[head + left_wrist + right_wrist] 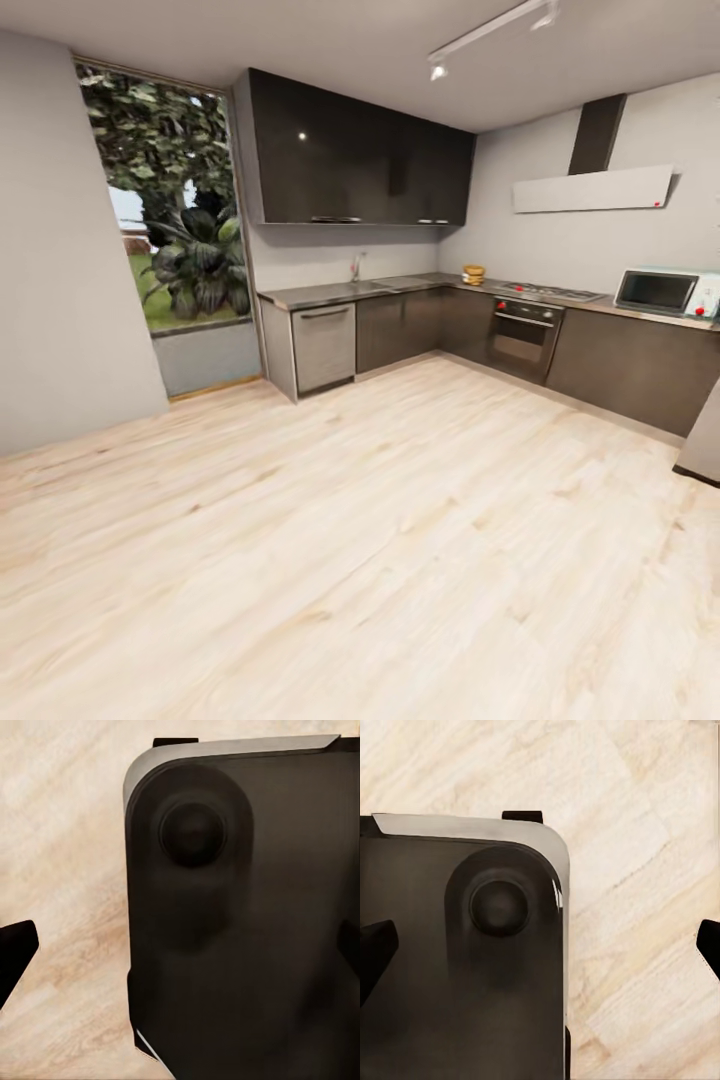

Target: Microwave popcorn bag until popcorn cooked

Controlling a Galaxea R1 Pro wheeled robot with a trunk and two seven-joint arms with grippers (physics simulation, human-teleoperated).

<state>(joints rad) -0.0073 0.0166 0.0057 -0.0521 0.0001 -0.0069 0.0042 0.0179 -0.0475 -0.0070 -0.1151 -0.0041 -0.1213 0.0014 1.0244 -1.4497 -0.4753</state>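
The popcorn bag sits at the counter's back corner, the microwave toward its right end. Both end effectors hang wide, empty. The robot should approach squarely, stopping within reach.

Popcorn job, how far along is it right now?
Nothing looks done yet. The bag sits on the countertop at the far corner, and the microwave looks shut. The robot stands across the floor; both wrist views show only its base and floor. Left: approach, grasp, load, heat.
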